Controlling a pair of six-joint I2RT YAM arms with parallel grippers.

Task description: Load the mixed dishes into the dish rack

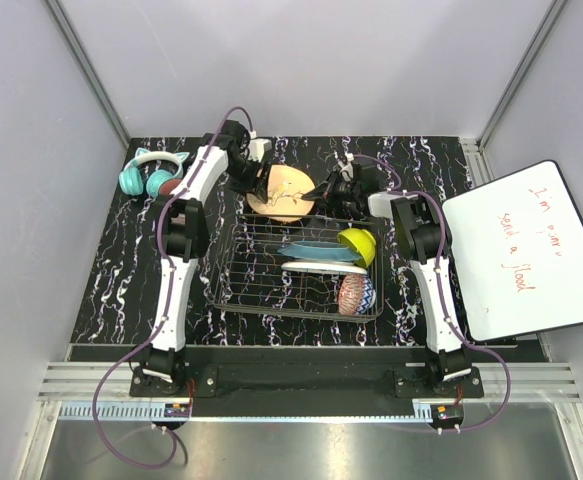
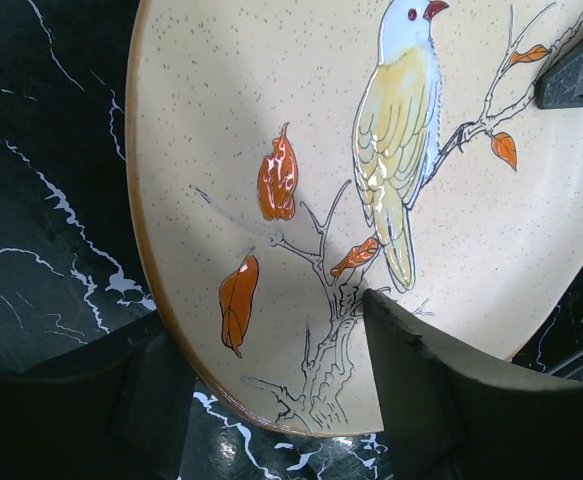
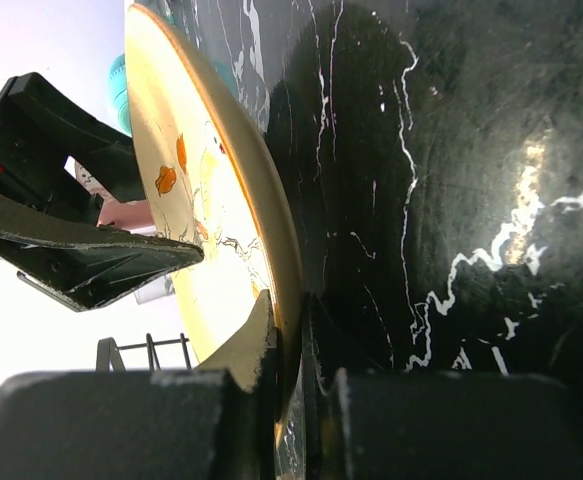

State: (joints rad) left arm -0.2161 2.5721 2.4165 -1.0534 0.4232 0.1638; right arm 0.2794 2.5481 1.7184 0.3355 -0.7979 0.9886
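Gripping: right fingers point(image 1: 323, 190) clamped on the rim of the tan floral plate point(image 1: 281, 193).
Left fingers point(image 1: 263, 185): spread apart, straddling the plate's opposite edge; whether they touch it cannot be told.
Plate: at an angle to the black marbled bench point(image 1: 121, 270), just beyond the far side of the dish rack point(image 1: 236, 272).
Rack, right end: teal plate point(image 1: 311, 249), white plate point(image 1: 311, 267), yellow-green bowl point(image 1: 361, 243), red patterned bowl point(image 1: 356, 293).
Far left: teal cat-ear headphones point(image 1: 151, 172).
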